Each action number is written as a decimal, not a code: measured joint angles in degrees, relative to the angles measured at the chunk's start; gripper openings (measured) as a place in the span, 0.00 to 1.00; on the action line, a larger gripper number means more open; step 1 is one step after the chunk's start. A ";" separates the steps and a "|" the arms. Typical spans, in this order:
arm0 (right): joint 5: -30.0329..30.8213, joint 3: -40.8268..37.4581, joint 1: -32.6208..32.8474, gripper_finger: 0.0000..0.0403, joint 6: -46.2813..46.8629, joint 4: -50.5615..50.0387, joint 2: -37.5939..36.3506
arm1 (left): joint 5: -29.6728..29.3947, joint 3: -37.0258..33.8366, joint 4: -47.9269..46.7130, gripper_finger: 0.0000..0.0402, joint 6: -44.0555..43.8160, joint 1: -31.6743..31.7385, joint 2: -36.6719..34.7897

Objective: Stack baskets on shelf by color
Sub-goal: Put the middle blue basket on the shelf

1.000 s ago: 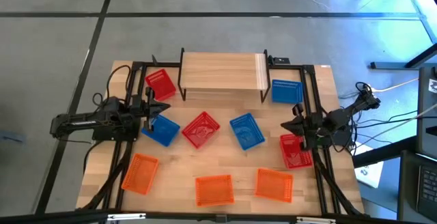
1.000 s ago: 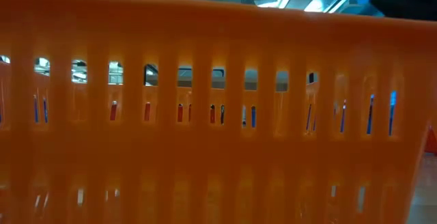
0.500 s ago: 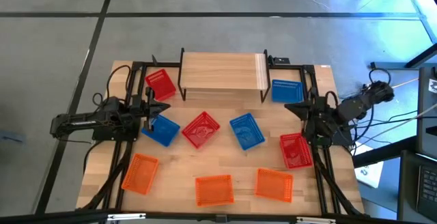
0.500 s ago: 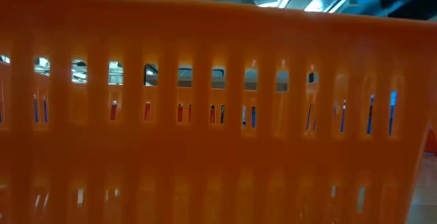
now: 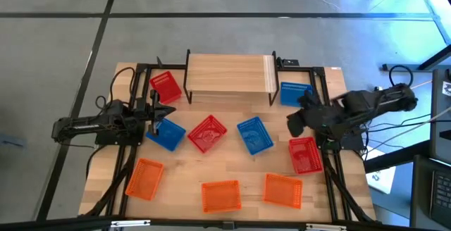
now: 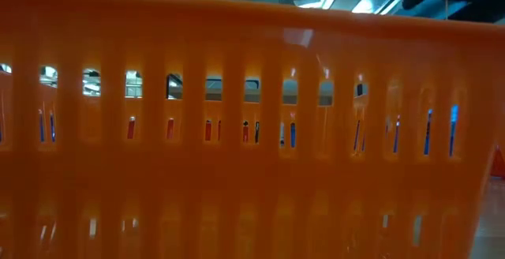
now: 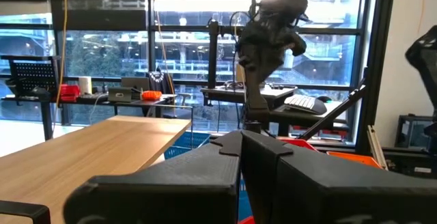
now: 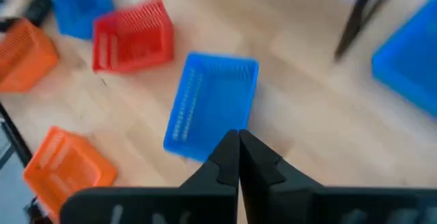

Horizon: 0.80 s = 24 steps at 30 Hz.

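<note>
We judge the blue basket [image 5: 254, 135] at frame centre on the counter [image 5: 183, 166], below the bare shelf [image 5: 229, 74], light, stiff and slick, best pinched by 1 thin rim wall, the right pincer [image 5: 295, 124] hovering beside it closed and empty.

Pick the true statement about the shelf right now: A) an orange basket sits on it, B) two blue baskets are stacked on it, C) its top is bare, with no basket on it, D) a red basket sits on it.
C: in the high view the shelf shows only its bare plank top, and all nine baskets lie on the table around it.
</note>
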 joint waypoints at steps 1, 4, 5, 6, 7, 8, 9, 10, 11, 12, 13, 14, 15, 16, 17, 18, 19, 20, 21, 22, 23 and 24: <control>-2.86 1.01 -1.38 0.00 -0.08 -1.10 1.18 | -0.01 0.00 0.25 0.00 0.11 0.00 0.00; -8.97 2.25 -4.65 0.00 -1.57 -1.58 3.59 | -2.00 0.27 0.24 0.00 1.68 0.01 -0.02; -10.82 2.39 -5.63 0.00 -2.10 -1.41 4.18 | -2.13 0.63 -0.59 0.00 1.30 0.02 0.03; -12.56 2.44 -6.55 0.00 -3.25 -1.30 4.66 | -2.13 1.24 -1.62 0.00 0.69 0.02 0.06; -14.28 2.41 -7.45 0.00 -3.78 -1.29 5.15 | -2.12 2.02 -3.27 0.00 0.26 0.00 0.19; -15.58 2.24 -8.25 0.00 -4.55 -1.07 5.62 | -2.12 2.86 -5.52 0.00 -0.01 0.00 0.44; -16.62 2.11 -8.97 0.00 -4.72 -1.11 6.14 | -2.16 3.58 -8.35 0.00 -0.06 0.00 0.64; -17.17 2.08 -9.64 0.00 -4.83 -1.16 6.80 | -2.14 4.25 -11.08 0.00 -0.07 0.01 0.95; -17.48 2.08 -10.31 0.01 -4.87 -1.00 7.38 | -2.13 5.06 -13.17 0.00 -0.03 0.00 1.32; -18.12 2.08 -11.02 0.03 -4.92 -0.98 7.89 | -2.14 6.11 -14.48 0.00 -0.02 0.00 1.81; -18.88 2.08 -11.70 0.04 -4.94 -1.00 8.44 | -2.14 7.17 -15.37 0.00 -0.02 0.00 2.32; -20.01 2.08 -12.41 0.07 -4.97 -0.99 8.94 | -2.14 8.10 -16.35 0.00 -0.02 0.00 2.75; -21.26 2.08 -13.07 0.09 -4.96 -0.93 9.55 | -2.14 8.87 -17.48 0.00 0.00 0.00 3.10; -21.82 2.08 -13.61 0.12 -5.00 -0.72 10.14 | -2.14 9.71 -18.60 0.00 0.00 0.00 3.48; -22.21 2.05 -14.13 0.14 -5.62 -0.34 10.78 | -2.13 10.61 -19.04 0.00 0.21 0.00 3.95; -22.41 2.05 -14.69 0.17 -6.59 0.07 11.47 | -2.14 11.65 -19.49 0.00 0.30 0.00 4.51; -22.59 2.05 -15.39 0.19 -7.44 0.47 12.15 | -2.16 12.47 -20.03 0.00 0.35 0.00 4.98; -22.70 2.05 -16.07 0.21 -7.51 1.01 12.90 | -2.18 13.25 -21.19 0.00 0.40 0.00 5.39; -22.74 2.05 -16.77 0.23 -7.41 1.71 13.70 | -2.34 14.07 -22.76 0.00 0.65 0.00 5.89; -23.01 2.05 -17.47 0.24 -7.44 2.27 14.61 | -2.55 15.02 -24.19 0.00 1.04 0.00 6.48; -23.36 2.05 -18.13 0.25 -7.59 2.46 15.64 | -2.66 16.08 -25.33 0.00 1.38 0.00 7.29; -23.76 2.03 -18.73 0.25 -7.66 2.47 16.70 | -2.70 17.08 -26.25 0.00 1.44 0.00 8.30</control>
